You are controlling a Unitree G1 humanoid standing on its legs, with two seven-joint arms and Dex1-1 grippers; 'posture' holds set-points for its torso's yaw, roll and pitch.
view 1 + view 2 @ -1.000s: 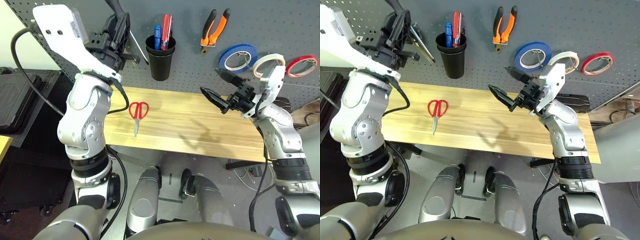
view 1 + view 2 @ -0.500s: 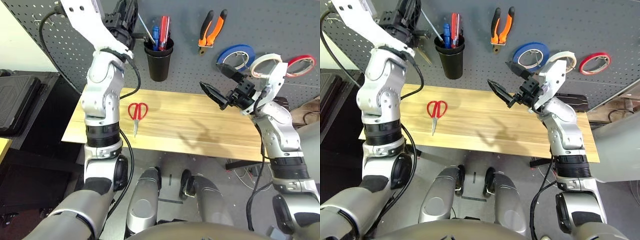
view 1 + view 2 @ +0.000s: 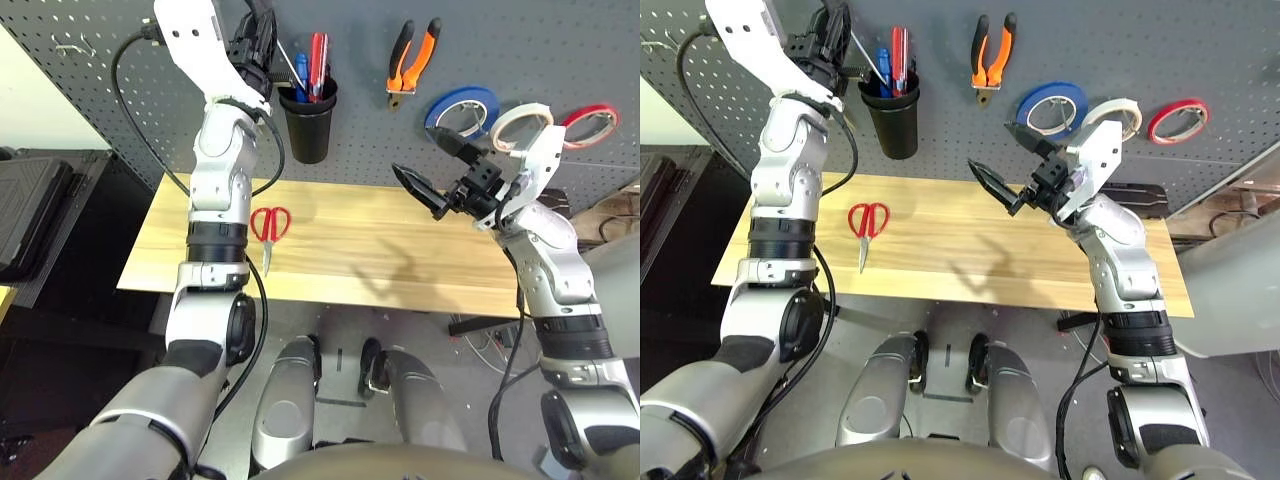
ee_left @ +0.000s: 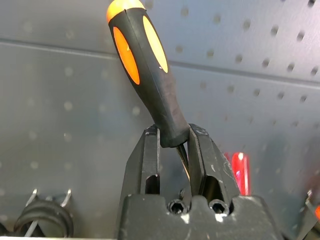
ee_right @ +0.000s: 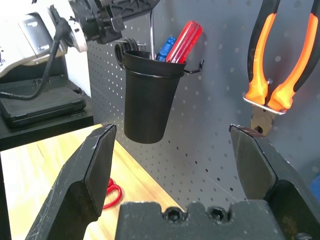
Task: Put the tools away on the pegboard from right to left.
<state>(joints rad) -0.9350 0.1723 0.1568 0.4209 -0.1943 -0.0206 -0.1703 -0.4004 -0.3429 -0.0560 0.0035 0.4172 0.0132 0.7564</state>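
Up at the pegboard, in the head views, the screwdriver is held clenched in the left gripper, shaft slanting down into the black cup; lowering it in is judged next. Red scissors lie near the desk's left edge. From the left wrist, the handle points up. From the right wrist, the right gripper is seen spread wide, empty.

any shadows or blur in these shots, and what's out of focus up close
Left eye view: soft arm shadows fall on the wooden table. Left wrist view: the screwdriver handle is sharp, the pegboard behind it blurred. Right wrist view: the right claw fingers look soft, the black cup crisper.
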